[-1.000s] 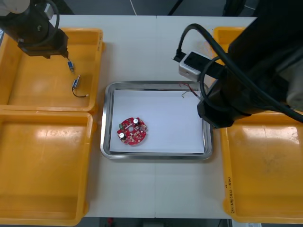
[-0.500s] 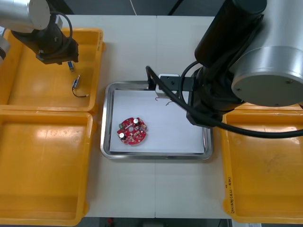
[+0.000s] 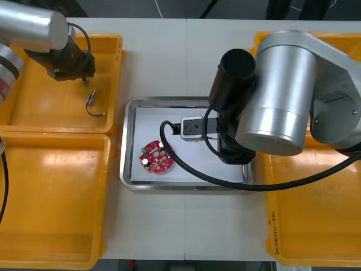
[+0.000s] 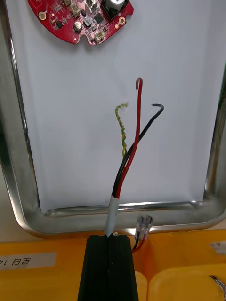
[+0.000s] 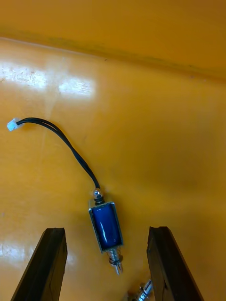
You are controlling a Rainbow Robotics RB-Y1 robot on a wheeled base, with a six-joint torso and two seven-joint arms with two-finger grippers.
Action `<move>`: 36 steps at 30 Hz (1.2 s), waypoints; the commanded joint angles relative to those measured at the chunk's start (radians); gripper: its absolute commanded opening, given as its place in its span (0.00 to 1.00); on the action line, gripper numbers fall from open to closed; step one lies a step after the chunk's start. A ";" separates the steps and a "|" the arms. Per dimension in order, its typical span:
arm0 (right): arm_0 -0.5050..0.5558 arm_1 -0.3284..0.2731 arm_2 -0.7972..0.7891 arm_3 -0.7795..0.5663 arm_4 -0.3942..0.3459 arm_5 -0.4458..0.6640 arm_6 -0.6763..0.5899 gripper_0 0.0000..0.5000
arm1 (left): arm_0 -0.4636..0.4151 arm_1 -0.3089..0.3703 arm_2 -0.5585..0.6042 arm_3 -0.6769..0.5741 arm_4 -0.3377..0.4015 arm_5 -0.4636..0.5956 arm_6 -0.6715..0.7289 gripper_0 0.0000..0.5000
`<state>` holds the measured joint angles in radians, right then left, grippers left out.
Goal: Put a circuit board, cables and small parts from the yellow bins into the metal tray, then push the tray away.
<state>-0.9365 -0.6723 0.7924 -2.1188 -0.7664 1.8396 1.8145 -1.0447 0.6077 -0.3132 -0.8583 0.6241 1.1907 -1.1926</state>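
Note:
My right gripper [image 4: 109, 240] is shut on a red and yellow cable [image 4: 136, 122] that also has a black strand. The cable's loose ends hang over the white inside of the metal tray [image 4: 117, 211]. A round red circuit board [image 3: 157, 157] lies in the tray [image 3: 127, 141], beyond the cable ends in the right wrist view [image 4: 80, 19]. The right arm [image 3: 271, 96] covers the tray's right half. Over the far left yellow bin [image 3: 34, 101], my left gripper [image 5: 107, 230] stands open. A blue small metal part [image 5: 106, 225] with a thin black lead lies between its fingers [image 5: 52, 263].
Another small metal part [image 3: 90, 100] with a dark lead lies in the same far left bin, nearer the tray. The near left bin [image 3: 51, 197] and near right bin [image 3: 316, 226] flank the tray. A clear plug [image 4: 143, 225] dangles by the right fingers.
The right arm has come down lower over the tray, carrying the cable. The left gripper has shifted slightly right over the blue part.

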 commanded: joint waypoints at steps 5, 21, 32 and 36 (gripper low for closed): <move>-0.024 0.034 0.107 0.051 0.093 -0.091 0.009 0.00 | -0.061 -0.028 -0.047 0.065 -0.004 -0.080 0.053 1.00; 0.056 0.086 0.131 0.221 0.095 -0.181 0.022 0.00 | -0.061 -0.019 -0.046 0.047 -0.003 -0.068 0.053 0.00; 0.120 0.100 0.143 0.249 0.099 -0.218 -0.006 0.00 | -0.060 0.044 0.043 -0.107 -0.012 0.153 0.047 0.00; 0.139 0.097 0.143 0.249 0.088 -0.218 -0.012 0.00 | -0.060 0.066 0.051 -0.169 -0.012 0.234 0.045 0.00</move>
<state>-0.8197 -0.5918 0.9230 -1.8643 -0.6715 1.6319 1.8142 -1.0525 0.6149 -0.2891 -0.9613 0.6229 1.3789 -1.1926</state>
